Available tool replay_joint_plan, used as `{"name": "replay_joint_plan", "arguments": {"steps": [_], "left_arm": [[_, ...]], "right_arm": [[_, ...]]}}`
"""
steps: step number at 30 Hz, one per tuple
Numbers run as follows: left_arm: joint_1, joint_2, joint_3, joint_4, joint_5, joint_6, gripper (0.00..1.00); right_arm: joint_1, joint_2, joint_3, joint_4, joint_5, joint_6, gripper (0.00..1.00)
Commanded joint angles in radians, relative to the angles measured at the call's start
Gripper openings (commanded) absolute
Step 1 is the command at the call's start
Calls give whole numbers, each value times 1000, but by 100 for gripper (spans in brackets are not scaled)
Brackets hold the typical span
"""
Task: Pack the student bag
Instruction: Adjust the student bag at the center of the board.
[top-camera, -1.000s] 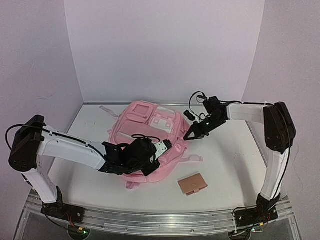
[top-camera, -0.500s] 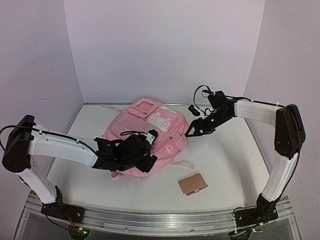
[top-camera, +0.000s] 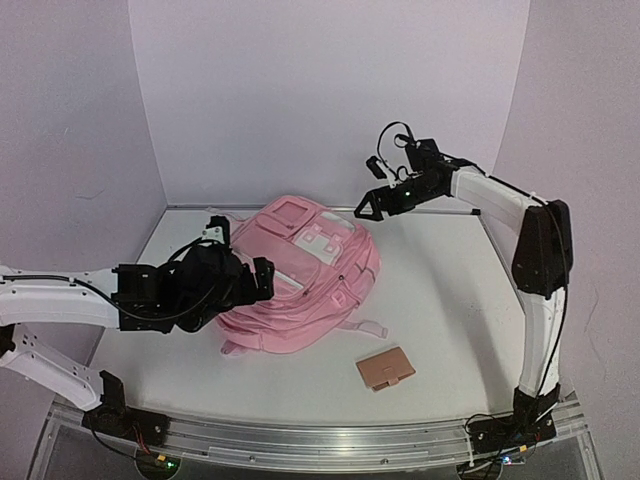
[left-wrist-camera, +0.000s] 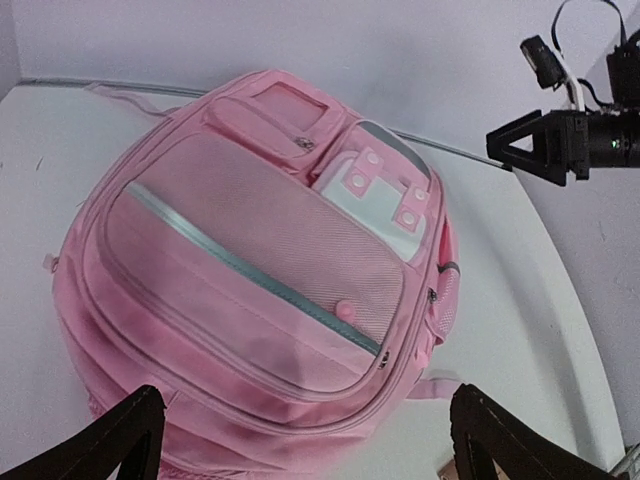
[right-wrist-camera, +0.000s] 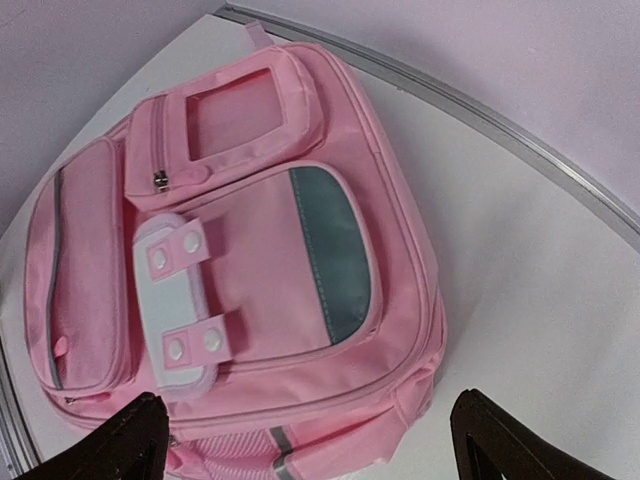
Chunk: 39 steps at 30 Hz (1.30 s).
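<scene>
Closest to my bases runs the metal rail (top-camera: 320, 440) at the near edge of the white table (top-camera: 450, 300). Just past it lies a small tan wallet (top-camera: 385, 368), flat, on its own, to the near right of the student bag and not touching it. My left claw (left-wrist-camera: 305, 445) comes next. It hangs over the bag's near-left side with both fingers spread wide and nothing between them, so it grips nothing; in the overhead view it shows dark against the pink fabric. The student bag (top-camera: 300, 280) lies flat on the table, a little left of centre, with its front pockets facing up. From my left wrist I see a long grey-white stripe (left-wrist-camera: 250, 270) across the big front pocket, then a white patch (left-wrist-camera: 380, 200) with pink snaps. A pink strap (top-camera: 368, 326) trails out at the near right side. From my right wrist the smaller zip pockets and a grey-green panel (right-wrist-camera: 330, 250) show plainly. Farther back, my right claw (top-camera: 366, 207) is raised above the table, beyond the bag's far right corner, well clear of it. Its fingers also stand wide apart and empty. Behind everything rise the pale walls (top-camera: 320, 100).
</scene>
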<state>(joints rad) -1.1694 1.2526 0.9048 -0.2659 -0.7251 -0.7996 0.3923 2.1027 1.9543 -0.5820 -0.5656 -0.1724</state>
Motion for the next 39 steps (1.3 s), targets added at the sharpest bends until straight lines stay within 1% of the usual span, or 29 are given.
{"name": "replay_joint_plan", "arguments": {"steps": [1, 3, 6, 7, 8, 10, 13, 14, 16, 18, 23, 25, 32, 35, 39], "left_arm": [[6, -45, -76, -140, -62, -304, 100], [8, -39, -101, -160, -50, -381, 100], [13, 2, -108, -260, -53, -556, 100], [14, 14, -114, -273, -48, -592, 100], [18, 20, -128, -244, -38, -605, 100], [28, 25, -174, -120, 3, -578, 100], [68, 29, -250, 43, 79, -554, 100], [91, 24, -282, 100, 115, -545, 100], [134, 4, -358, 306, 189, -483, 100], [180, 1, -399, 423, 239, -440, 100], [251, 79, -319, 416, 319, -318, 99], [287, 114, -289, 417, 358, -294, 99], [461, 244, -230, 547, 559, -199, 96], [519, 333, -131, 535, 636, -129, 95], [571, 446, 26, 476, 695, -51, 94]], "right_arm": [[-8, 138, 158, -28, -2, 52, 98], [-8, 198, 230, -26, 5, 63, 98], [-8, 282, 317, -27, -21, 90, 98], [-8, 306, 336, -27, -35, 105, 98], [-8, 325, 358, -27, -51, 124, 98], [-9, 362, 381, -27, -92, 151, 98], [-8, 381, 365, -27, -146, 165, 97], [-8, 374, 346, -27, -161, 165, 96], [-8, 345, 274, -26, -188, 164, 92], [-9, 308, 198, -23, -204, 151, 89], [-11, 229, 32, -25, -237, 119, 75], [-15, 198, -25, -25, -260, 112, 72], [-23, 28, -302, -24, -331, 73, 71], [-24, -31, -413, -24, -363, 61, 70], [-15, -86, -521, -22, -402, 55, 68]]}}
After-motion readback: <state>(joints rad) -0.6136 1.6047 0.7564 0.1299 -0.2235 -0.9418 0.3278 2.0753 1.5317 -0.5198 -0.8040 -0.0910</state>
